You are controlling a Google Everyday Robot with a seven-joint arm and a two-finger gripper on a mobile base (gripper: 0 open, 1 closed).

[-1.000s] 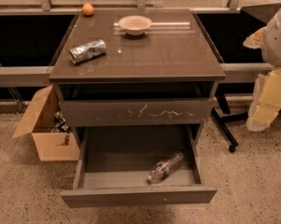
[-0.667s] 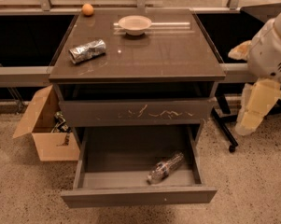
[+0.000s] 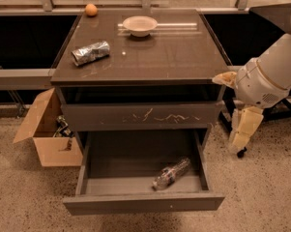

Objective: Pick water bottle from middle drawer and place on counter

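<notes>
The step in hand is the approach: nothing is grasped yet. The bottle (image 3: 171,173) lies on its side on the floor of the open drawer (image 3: 144,203), toward the right front corner, slanted with one end pointing up toward the back right and the other down toward the front panel. The gripper (image 3: 242,129) hangs off the right side of the cabinet, beside the scratched drawer front (image 3: 141,116) and well apart from the bottle; its pale fingers point downward and hold nothing, and the jaws stand wide apart. The counter (image 3: 183,57) above carries a foil packet (image 3: 90,52) at the left, a bowl (image 3: 139,25) near the back and an orange (image 3: 91,9) at the back left corner, leaving bare surface in the middle and at the right. The next move, as I judge it, calls for swinging the gripper leftward over the drawer's right wall and down into it, turning the wrist so the jaws straddle the bottle across its narrow body. The scratched front overhangs the back of the drawer, so the descent probably has to come from the front.
</notes>
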